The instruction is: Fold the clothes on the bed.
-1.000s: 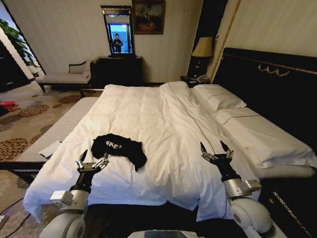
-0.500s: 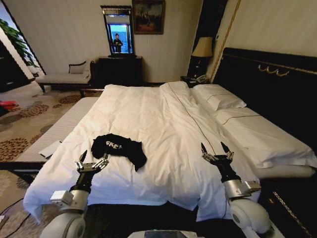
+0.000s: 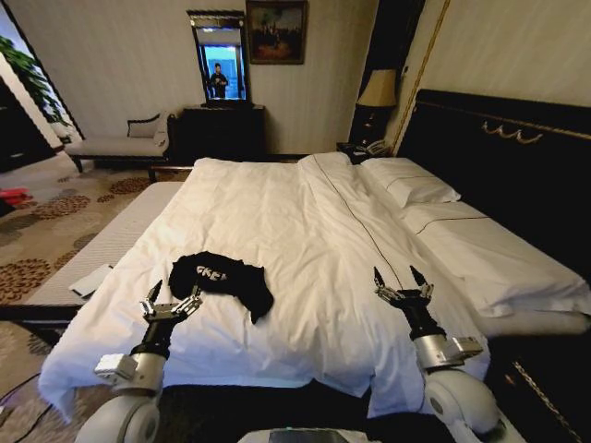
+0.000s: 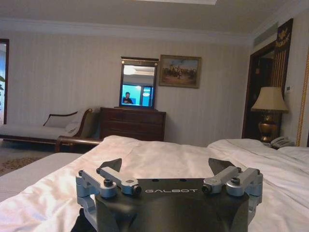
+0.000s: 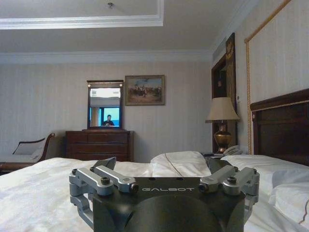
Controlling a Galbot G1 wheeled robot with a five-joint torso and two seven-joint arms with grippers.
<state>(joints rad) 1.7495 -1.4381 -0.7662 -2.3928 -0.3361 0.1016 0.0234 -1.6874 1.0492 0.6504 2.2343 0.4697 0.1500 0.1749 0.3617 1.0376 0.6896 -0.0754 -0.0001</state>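
T-shirt black, crumpled, white lettering, on bed; both grippers' jaws spread.

Open room: bare white duvet of the bed between and beyond both grippers
Left gripper: fingers spread, crumpled black T-shirt just ahead
Right gripper: fingers spread, pillows and headboard bound its side

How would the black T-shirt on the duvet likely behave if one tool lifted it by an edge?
The black T-shirt lies crumpled with one end trailing, so it would probably droop limply and hang unevenly. It looks thin and light, likely easy to lift. On the soft white duvet, pushing might bunch it rather than slide it.
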